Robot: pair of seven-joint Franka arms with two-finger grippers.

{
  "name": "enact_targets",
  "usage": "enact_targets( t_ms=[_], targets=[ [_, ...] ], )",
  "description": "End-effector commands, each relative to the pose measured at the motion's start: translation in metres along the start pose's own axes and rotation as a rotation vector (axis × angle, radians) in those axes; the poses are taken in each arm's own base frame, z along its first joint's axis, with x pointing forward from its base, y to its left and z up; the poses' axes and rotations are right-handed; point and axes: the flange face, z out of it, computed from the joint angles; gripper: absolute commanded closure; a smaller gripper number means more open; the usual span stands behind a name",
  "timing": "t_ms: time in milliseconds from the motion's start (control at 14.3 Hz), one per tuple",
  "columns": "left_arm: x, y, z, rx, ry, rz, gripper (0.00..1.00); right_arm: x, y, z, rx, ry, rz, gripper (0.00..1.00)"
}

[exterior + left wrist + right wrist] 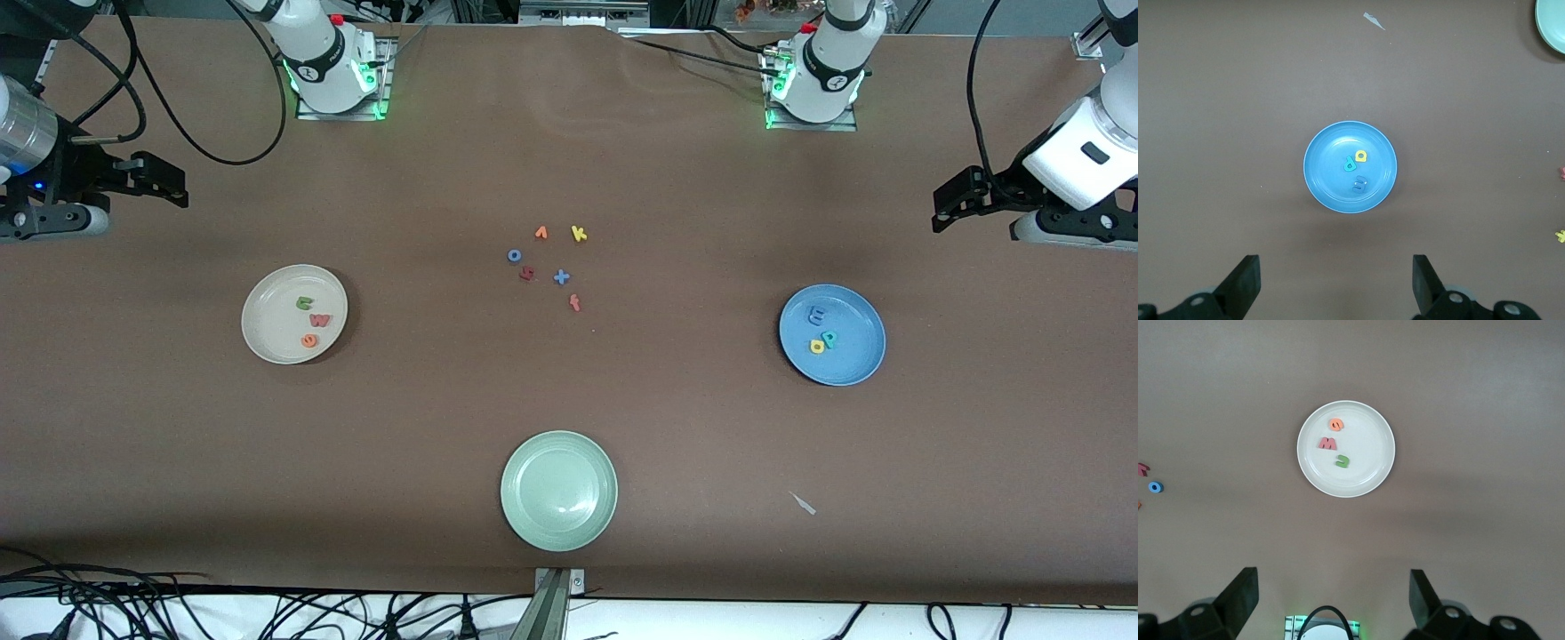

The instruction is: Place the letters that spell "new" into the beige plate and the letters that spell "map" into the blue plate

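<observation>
The beige plate lies toward the right arm's end of the table. In it are the green "n", the pinkish-red "w" and the orange "e". The blue plate lies toward the left arm's end and holds the blue "m", the teal "p" and the yellow "a". My left gripper hangs open and empty over bare table near the blue plate. My right gripper hangs open and empty over bare table near the beige plate.
A pale green plate sits empty near the front edge. Several loose letters lie mid-table: an orange one, yellow "k", blue "o", a dark red one, a blue cross, red "f". A white scrap lies nearer the front camera than the blue plate.
</observation>
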Motion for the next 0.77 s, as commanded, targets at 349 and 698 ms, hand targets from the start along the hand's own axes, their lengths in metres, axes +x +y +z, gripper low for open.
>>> enact_targets(
  t_ms=[349,698],
  targets=[
    [-0.002,-0.002,-0.0067,0.026,0.003,0.024,0.0,-0.0001,-0.0126,-0.0115,0.013,0.013,0.037,0.0],
    [-0.0024,-0.0019,-0.0075,0.026,0.004,0.024,0.0,0.0004,-0.0117,-0.0107,0.014,0.012,0.041,0.0]
  ],
)
